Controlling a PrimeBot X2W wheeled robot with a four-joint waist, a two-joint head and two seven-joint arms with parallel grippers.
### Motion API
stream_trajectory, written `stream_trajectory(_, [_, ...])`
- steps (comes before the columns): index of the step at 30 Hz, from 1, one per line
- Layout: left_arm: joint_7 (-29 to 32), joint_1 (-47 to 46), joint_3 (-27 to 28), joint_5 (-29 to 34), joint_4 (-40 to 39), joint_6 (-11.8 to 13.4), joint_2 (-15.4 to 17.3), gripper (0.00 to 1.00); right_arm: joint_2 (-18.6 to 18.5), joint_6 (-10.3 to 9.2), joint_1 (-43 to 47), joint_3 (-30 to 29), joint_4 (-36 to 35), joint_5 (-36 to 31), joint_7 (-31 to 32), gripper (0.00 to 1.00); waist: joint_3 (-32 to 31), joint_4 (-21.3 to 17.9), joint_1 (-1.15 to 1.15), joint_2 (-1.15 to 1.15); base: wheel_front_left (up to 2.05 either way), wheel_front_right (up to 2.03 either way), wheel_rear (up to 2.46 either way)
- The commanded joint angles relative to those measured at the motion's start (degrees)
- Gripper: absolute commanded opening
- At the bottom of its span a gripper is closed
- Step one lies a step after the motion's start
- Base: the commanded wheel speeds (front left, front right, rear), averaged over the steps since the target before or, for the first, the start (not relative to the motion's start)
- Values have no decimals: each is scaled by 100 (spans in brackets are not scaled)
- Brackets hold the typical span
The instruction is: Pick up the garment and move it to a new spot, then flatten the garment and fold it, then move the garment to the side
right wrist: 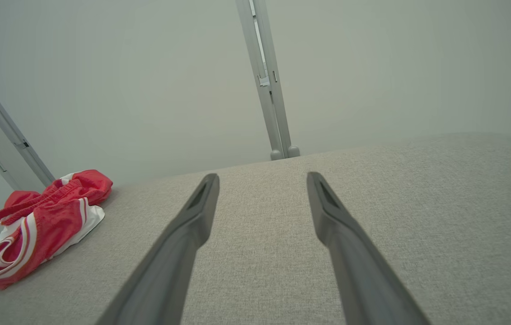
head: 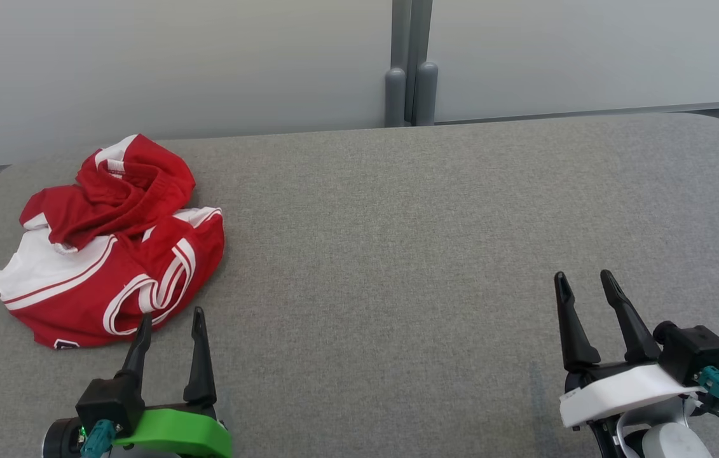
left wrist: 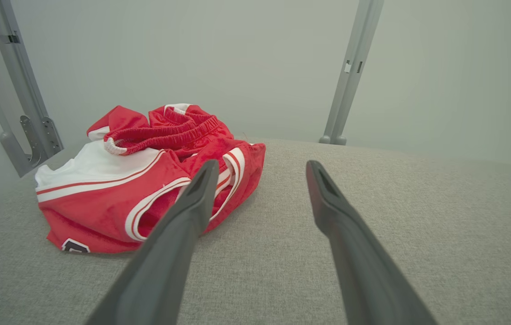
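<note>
Garment [head: 105, 254] bunched at far left of table [head: 397, 254]; hem logo [left wrist: 74, 246] half tucked under, long axis unreadable, waistband [left wrist: 165, 131] turned to far edge. Left gripper [head: 171, 324], just beside it, and right gripper [head: 585, 286] are seen spread, empty.

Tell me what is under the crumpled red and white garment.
The crumpled red and white garment lies on the grey fabric-covered table. Whether anything hides beneath its bunched folds cannot be seen.
</note>
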Motion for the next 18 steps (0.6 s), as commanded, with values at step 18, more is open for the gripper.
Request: stream_trajectory(18, [-231,238,95,700,89,-31,-35,100,-38,11,188,96,-20,-829,-254,100,-84,4,0,58,0,0,0])
